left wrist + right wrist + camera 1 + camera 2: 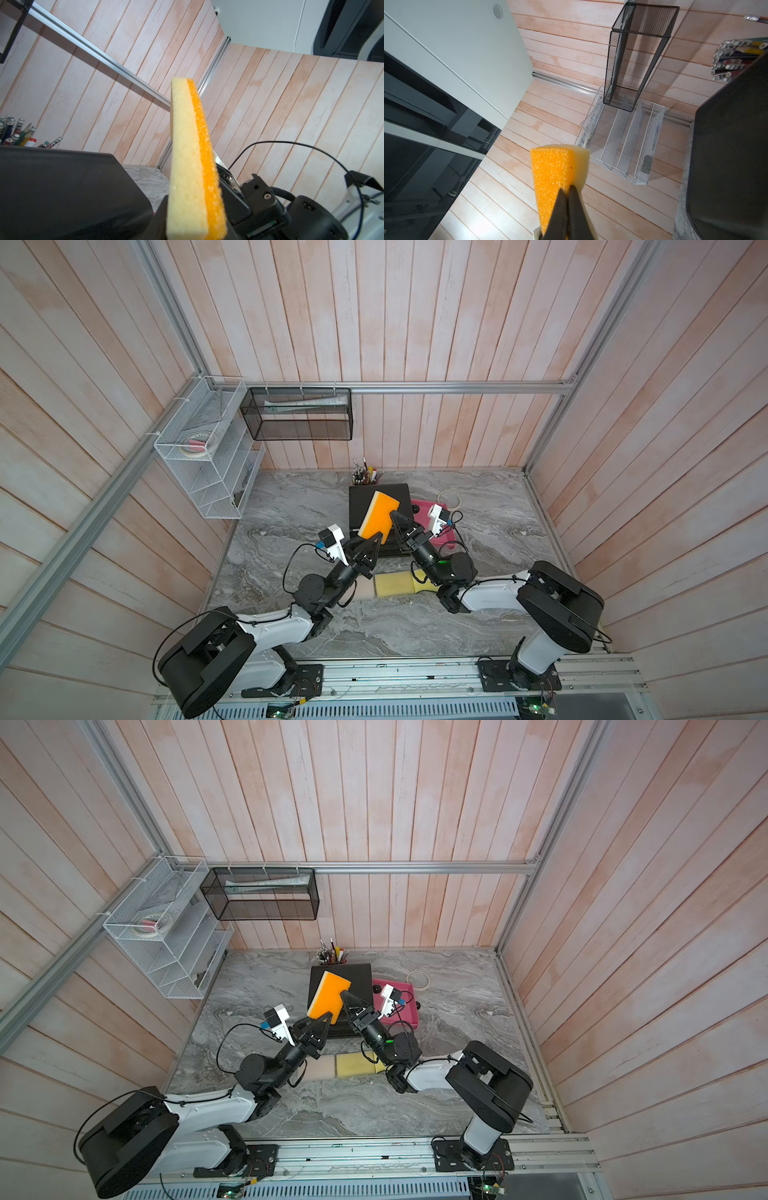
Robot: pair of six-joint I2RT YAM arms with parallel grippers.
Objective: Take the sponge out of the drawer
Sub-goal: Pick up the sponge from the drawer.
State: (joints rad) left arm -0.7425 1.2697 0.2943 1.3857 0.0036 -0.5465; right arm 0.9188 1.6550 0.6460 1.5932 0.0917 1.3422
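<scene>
The sponge point(379, 516) point(330, 996), orange on one face and pale yellow on the other, is held up in the air above the black drawer unit point(400, 494) point(359, 974). My right gripper point(394, 515) point(568, 191) is shut on its side edge, the fingertips pinching the orange face. My left gripper point(375, 538) point(328, 1017) is closing on the lower corner. In the left wrist view the sponge point(191, 155) stands edge-on between the jaws, beside the drawer unit point(62, 187). The drawer's front is hidden under both grippers.
A pink tray point(446, 533) lies right of the drawer unit, a pen cup point(365, 475) behind it and a tape ring point(451, 499) near the back. Yellow foam pieces point(392, 585) lie between the arms. A white wire rack point(208, 456) and black mesh basket point(297, 414) hang at the left.
</scene>
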